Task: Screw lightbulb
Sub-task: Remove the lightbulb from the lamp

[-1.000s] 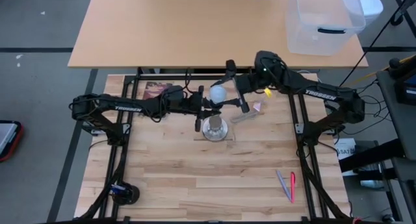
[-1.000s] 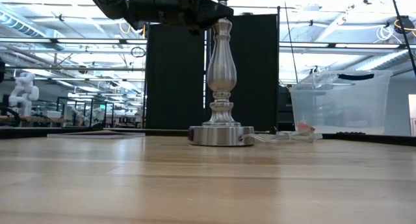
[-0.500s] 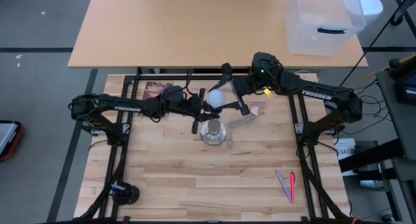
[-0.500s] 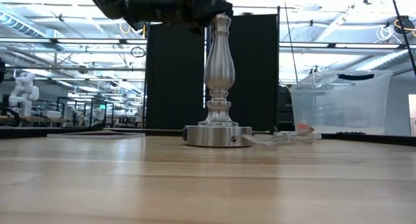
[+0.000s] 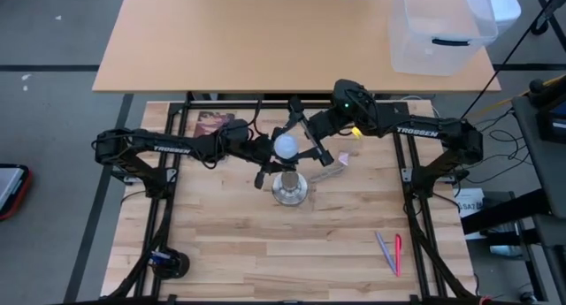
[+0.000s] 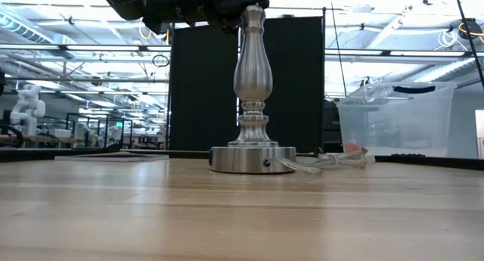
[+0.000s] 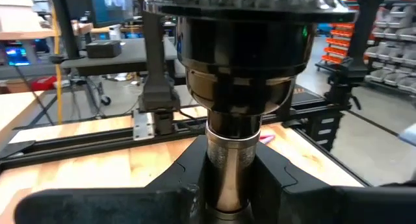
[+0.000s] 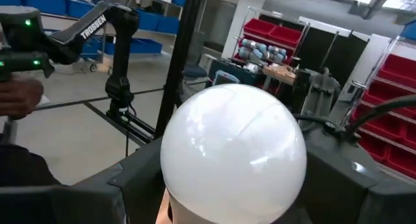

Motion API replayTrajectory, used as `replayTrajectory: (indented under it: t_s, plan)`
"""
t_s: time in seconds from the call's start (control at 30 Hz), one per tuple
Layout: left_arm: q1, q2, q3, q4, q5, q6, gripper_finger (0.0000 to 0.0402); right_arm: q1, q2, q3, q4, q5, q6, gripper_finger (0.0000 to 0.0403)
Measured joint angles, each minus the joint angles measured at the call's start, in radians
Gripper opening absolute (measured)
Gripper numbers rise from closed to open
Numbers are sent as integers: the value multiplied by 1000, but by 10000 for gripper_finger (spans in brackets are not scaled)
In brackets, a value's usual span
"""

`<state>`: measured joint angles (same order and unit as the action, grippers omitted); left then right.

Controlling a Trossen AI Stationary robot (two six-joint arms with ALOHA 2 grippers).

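Observation:
The lightbulb [image 5: 286, 146], a frosted white globe, is in my right gripper [image 5: 297, 142], which is shut on it; it fills the right wrist view [image 8: 234, 152]. The bulb's screw base is hidden. The silvery lamp stand [image 6: 252, 87] stands on its round base [image 5: 290, 190] at mid-table. My left gripper [image 5: 272, 168] is shut on the stand just under the dark socket [image 7: 237, 62]. In the high view the bulb shows just on the far side of the stand's top. My left gripper pinches the stand's thin silvery neck [image 7: 229, 160] right under the socket, one finger [image 7: 289, 182] on each side. The fingers come level from the table's left and lie across the neck. The stand is upright, its base on the table. My right gripper pinches the globe's two sides [image 8: 170, 165] between its two fingers [image 8: 127, 182], coming from the table's right. The bulb is lifted clear of the table, up at the height of the stand's top. Where its screw base points is hidden.
The stand's clear cord [image 5: 329, 162] and a small pink-tipped wrapper [image 5: 346, 157] lie right of the stand. Pens [image 5: 390, 253] lie near the right front. A clear plastic bin [image 5: 442, 26] stands on the far table. A dark item [image 5: 168, 263] sits front left.
My right gripper has carried the bulb toward the table's left and near edge, closer to the stand's top. My left gripper has drawn the stand a little toward the near edge; its base has slid along the table and the stand stays upright.

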<state>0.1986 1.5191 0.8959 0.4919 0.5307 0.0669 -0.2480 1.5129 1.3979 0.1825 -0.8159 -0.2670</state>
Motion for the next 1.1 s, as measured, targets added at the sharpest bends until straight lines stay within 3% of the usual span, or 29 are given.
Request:
replayTrajectory:
  t_s: [0.33, 0.53, 0.73, 0.9, 1.1]
  plan:
    - [2, 0, 0, -9, 4, -19, 72, 6, -12, 0, 12, 189, 52, 290]
    - [0, 0, 3, -1, -24, -23, 72, 23, -31, 12, 61, 242, 105, 314]
    - [1, 0, 2, -23, -47, -32, 72, 56, -35, 6, 25, 361, 102, 337]
    - [0, 0, 3, -31, -76, -37, 72, 82, -68, 58, -51, 472, 110, 341]
    - [0, -1, 3, -37, -134, -50, 72, 122, -77, 135, -82, 519, 198, 341]
